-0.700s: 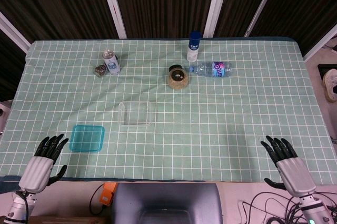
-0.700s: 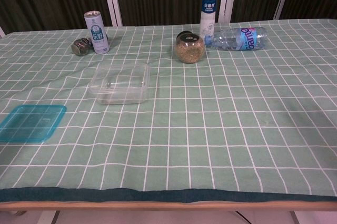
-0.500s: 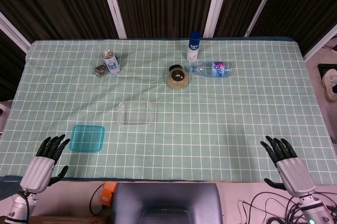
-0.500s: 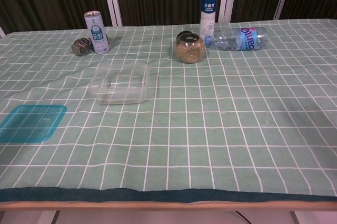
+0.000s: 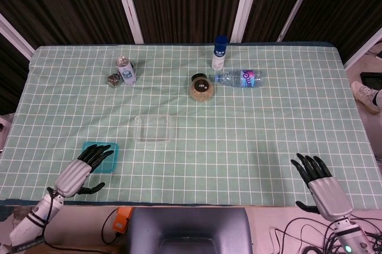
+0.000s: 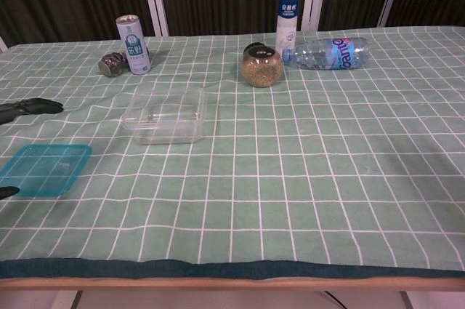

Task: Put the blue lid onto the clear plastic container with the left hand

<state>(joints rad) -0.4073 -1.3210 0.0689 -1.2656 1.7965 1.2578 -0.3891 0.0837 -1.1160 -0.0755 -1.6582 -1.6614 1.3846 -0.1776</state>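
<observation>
- On the near left part of the table [image 5: 250,146], the blue lid [image 5: 108,158] is found lying flat, and the left hand [image 5: 80,170] is held over its near left corner with the fingers spread apart and nothing grasped.
- Further in and to the right, the clear plastic container [image 5: 155,128] is seen open, well apart from the lid.
- Compared with the earlier frames, the left hand has been moved in from the table edge to above the lid; the lid and container have not been shifted.
- At the near right edge, the right hand [image 5: 319,182] is kept with fingers spread, empty.
- Only dark fingertips [image 6: 33,107] at the left border are shown in the chest view; the right hand is shown in the head view alone.
</observation>
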